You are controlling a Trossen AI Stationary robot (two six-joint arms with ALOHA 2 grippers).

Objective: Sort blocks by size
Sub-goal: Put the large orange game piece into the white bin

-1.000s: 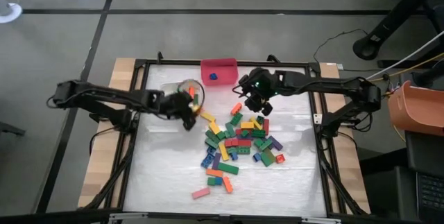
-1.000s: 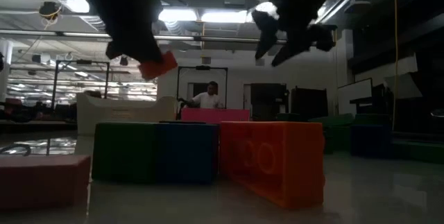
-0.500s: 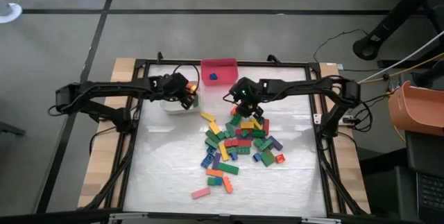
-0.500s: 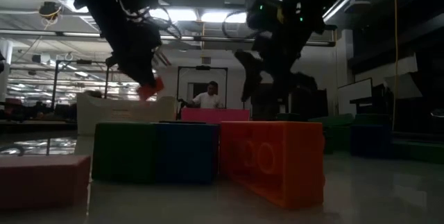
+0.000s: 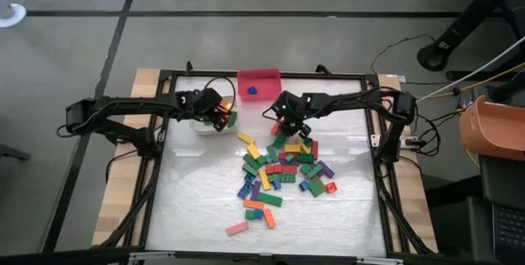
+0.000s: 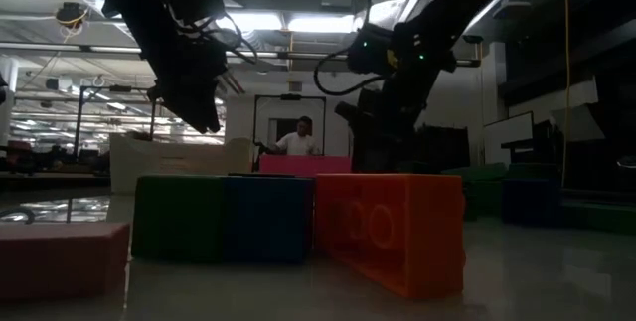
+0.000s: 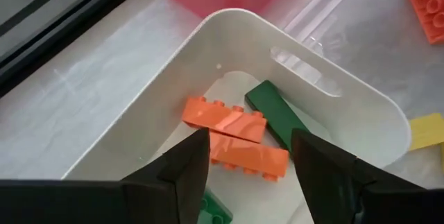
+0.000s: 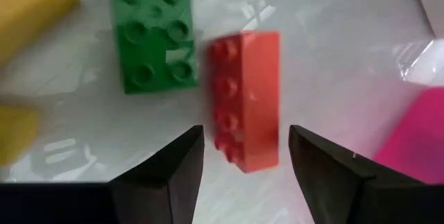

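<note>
Fingers of the left gripper (image 7: 250, 165) stood wide above a white plastic bin (image 7: 361, 113), two orange studded bars (image 7: 236, 137) lying between them. Right gripper (image 8: 239, 151) gaped, straddling a red studded plastic brick (image 8: 246, 99).

Two arms reach over the table (image 5: 197, 207), one from each side of the frame. Two bins sit at the upper middle: one red bin (image 5: 264, 77) holding one blue block (image 5: 253, 90), and one white bin (image 7: 347, 106) holding at least two orange bars (image 7: 236, 135) and two green blocks (image 7: 274, 111). The loose pile (image 5: 283, 166) at centre numbers roughly thirty-five blocks; overlaps prevent an exact count.
</note>
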